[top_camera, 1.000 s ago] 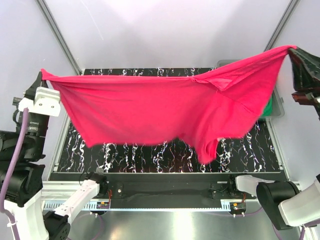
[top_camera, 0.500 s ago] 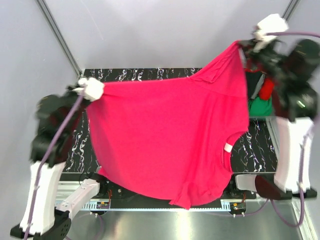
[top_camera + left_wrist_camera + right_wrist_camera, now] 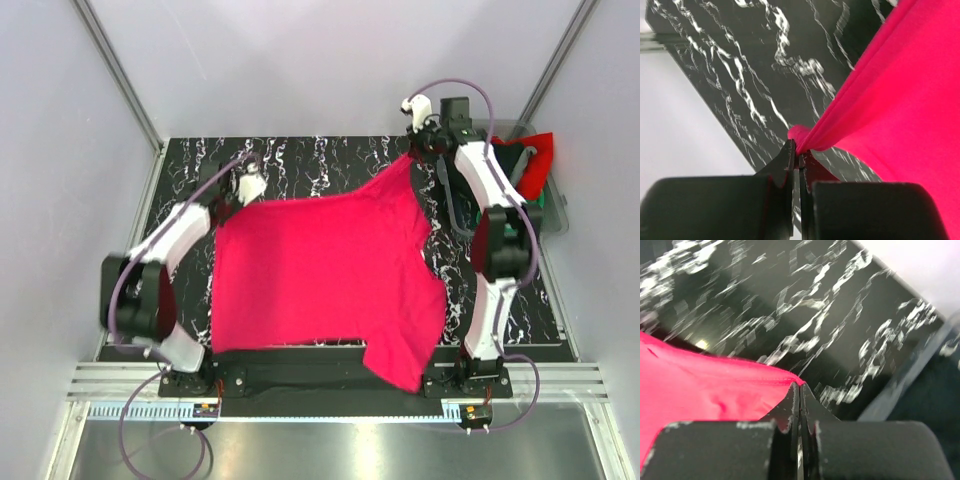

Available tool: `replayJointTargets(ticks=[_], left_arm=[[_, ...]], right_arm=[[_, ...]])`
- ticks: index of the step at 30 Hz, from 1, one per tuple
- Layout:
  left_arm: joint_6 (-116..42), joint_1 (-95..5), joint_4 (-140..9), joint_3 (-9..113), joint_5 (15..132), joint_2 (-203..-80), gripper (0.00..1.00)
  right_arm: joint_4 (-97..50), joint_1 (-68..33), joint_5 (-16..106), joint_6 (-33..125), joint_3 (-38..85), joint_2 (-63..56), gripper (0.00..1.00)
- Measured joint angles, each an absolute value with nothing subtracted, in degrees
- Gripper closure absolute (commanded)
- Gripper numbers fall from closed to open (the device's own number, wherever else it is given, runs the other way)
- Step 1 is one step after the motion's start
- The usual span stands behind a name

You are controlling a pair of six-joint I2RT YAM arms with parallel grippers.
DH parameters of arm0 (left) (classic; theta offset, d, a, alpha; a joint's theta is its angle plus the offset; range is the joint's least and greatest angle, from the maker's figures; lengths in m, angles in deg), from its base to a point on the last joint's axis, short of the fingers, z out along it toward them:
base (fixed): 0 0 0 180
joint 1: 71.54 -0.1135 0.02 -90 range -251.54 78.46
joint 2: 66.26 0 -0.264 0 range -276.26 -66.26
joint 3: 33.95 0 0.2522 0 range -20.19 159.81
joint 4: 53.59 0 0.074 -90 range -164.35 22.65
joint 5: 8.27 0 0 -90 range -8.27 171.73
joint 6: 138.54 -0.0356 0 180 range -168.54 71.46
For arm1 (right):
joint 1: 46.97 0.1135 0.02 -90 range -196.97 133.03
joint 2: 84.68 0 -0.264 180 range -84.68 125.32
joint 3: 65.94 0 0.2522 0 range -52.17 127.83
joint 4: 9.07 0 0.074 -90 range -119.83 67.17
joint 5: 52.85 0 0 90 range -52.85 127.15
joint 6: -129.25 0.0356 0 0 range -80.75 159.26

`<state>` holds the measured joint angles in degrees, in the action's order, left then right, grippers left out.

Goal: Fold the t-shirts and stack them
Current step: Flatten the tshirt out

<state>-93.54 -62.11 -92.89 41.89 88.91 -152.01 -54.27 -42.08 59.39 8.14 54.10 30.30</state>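
Observation:
The crimson-pink t-shirt [image 3: 325, 275] lies spread over the black marbled table [image 3: 300, 160], one sleeve hanging past the near edge. My left gripper [image 3: 243, 198] is shut on its far left corner, pinched cloth showing in the left wrist view [image 3: 800, 137]. My right gripper [image 3: 413, 155] is shut on its far right corner, with the hem at my fingertips in the right wrist view [image 3: 790, 379]. Both arms reach to the far side of the table. Black, red and green t-shirts [image 3: 525, 165] sit in the grey bin [image 3: 555, 215] at the far right.
The grey bin stands at the table's far right corner, just right of my right arm. White walls and metal frame posts [image 3: 120, 75] enclose the table. A metal rail [image 3: 330, 400] runs along the near edge by the arm bases.
Both arms have swung from high up at the sides down and forward to the far side of the table. The crimson-pink t-shirt went from hanging stretched in the air to lying spread on the table.

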Motion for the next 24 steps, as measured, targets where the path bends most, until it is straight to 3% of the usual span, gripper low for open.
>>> replayJointTargets(ticks=[7, 12, 24], left_arm=[[-93.82, -63.84, -88.74, 63.51, 90.99, -173.47, 1.00], [-94.37, -64.14, -87.03, 74.15, 92.32, -182.83, 1.00], [-95.24, -64.71, -87.08, 91.92, 94.18, -199.46, 1.00]], right_arm=[[-54.20, -41.86, 56.04, 8.71, 81.05, 53.18, 1.00], [-54.16, -41.82, 53.33, 10.26, 95.48, 63.08, 1.00], [-51.23, -41.80, 49.57, 13.23, 99.30, 68.35, 1.00]])
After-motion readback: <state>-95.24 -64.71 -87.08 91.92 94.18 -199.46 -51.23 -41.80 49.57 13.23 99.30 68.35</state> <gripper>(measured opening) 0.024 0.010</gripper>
